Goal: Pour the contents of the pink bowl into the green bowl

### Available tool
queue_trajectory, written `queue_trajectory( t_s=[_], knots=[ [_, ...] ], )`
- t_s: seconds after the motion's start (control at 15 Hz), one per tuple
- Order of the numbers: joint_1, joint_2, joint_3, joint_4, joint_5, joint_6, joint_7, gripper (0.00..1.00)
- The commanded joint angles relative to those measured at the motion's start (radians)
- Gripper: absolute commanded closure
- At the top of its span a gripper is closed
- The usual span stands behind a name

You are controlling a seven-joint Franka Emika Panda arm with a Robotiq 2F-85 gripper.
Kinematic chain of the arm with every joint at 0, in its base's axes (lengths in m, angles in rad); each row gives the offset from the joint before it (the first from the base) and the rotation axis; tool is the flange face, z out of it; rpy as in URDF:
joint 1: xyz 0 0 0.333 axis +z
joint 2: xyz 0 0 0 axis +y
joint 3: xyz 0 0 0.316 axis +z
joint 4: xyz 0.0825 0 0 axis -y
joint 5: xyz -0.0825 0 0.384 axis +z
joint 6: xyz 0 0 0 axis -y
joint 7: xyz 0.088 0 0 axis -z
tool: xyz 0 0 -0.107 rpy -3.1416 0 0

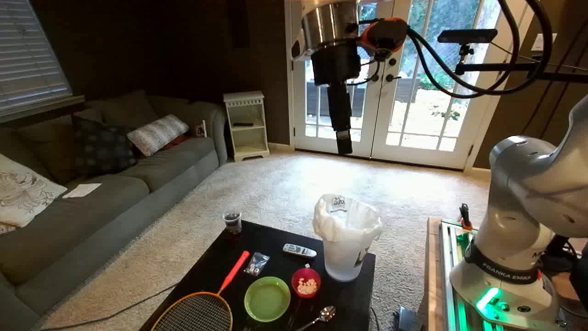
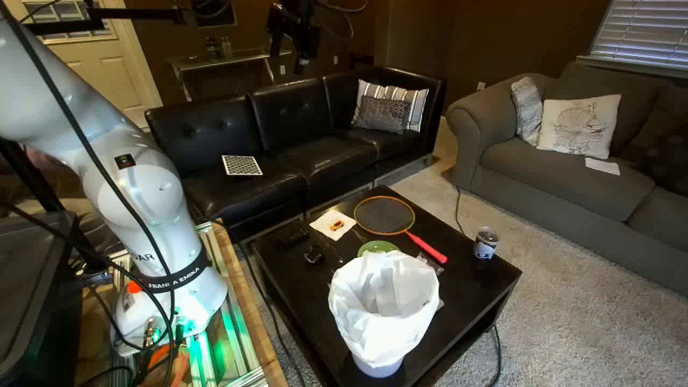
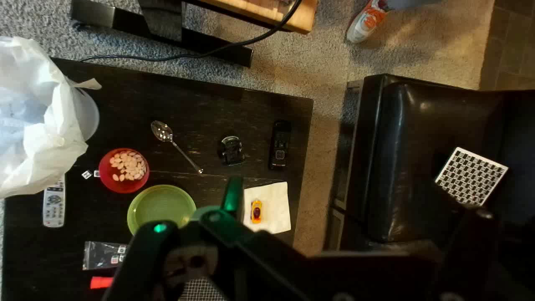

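Note:
The pink bowl [image 1: 307,272] stands on the dark table beside the white bin, and it also shows in the wrist view [image 3: 108,180]. The contents, pale bits [image 3: 129,165], lie inside it. The green bowl [image 1: 267,299] stands right beside the pink bowl and looks empty in the wrist view [image 3: 161,205]. In an exterior view only part of the green bowl [image 2: 378,247] shows, and the bin hides the pink bowl. My gripper [image 1: 344,143] is high above the table, away from both bowls. In the wrist view its fingers [image 3: 355,200] are wide apart with nothing between them.
The tall white bin with a liner [image 1: 345,246] stands close to the pink bowl. A spoon [image 3: 177,146], a racket [image 1: 197,312], a white remote [image 1: 299,250], a plastic bag [image 1: 257,264], a cup [image 1: 233,223] and a napkin with a toy car [image 3: 276,209] are on the table.

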Motion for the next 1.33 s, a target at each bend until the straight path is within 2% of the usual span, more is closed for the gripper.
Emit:
queue_trajectory(
  t_s=[0.0,0.4,0.73,0.93,1.27],
  knots=[
    [-0.028,0.001,0.023,0.004,0.007,-0.006,-0.008,0.0],
    [-0.028,0.001,0.023,0.004,0.007,-0.006,-0.008,0.0],
    [-0.007,0.038,0.078,-0.156,0.036,0.047,-0.001,0.0],
    [0.029,0.094,0.137,-0.267,0.056,0.209,-0.04,0.0],
    [0.093,0.231,0.227,-0.42,0.039,0.623,-0.045,0.0]
  ],
)
